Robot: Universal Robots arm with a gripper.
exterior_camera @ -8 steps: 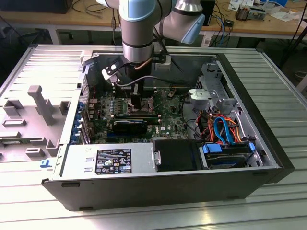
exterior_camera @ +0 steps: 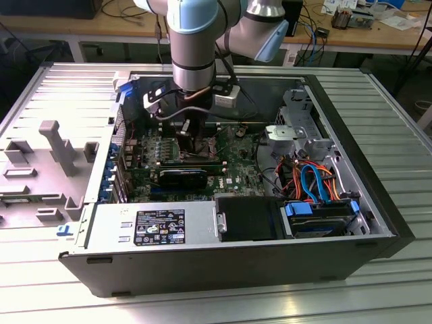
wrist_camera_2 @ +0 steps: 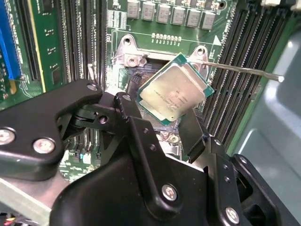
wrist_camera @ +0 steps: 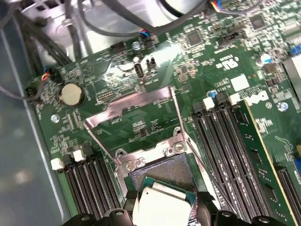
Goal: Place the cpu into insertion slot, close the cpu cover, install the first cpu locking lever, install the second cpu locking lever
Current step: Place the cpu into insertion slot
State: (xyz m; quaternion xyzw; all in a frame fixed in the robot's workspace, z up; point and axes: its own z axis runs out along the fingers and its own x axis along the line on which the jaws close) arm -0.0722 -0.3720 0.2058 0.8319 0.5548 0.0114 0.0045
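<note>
Silver-grey cpu [wrist_camera_2: 173, 92] with green rim, black gripper [wrist_camera_2: 158, 116], green motherboard [wrist_camera: 94, 75], silver cpu cover [wrist_camera: 131, 104], dark insertion slot [wrist_camera: 164, 169].

The insertion slot [wrist_camera: 160, 172] is left uncovered, the cpu cover [wrist_camera: 131, 103] swung up; the room above is taken by the cpu [wrist_camera_2: 174, 89] clamped in the gripper [wrist_camera_2: 157, 115]. In the exterior view a black card [exterior_camera: 182, 177] is met at the gripper's six o'clock.

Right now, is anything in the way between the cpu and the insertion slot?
Nothing visible. The tool holds the cpu over the insertion slot, whose recess lies bare. The cpu cover stands open, off the slot, and the lever rod lies off to one side.
</note>
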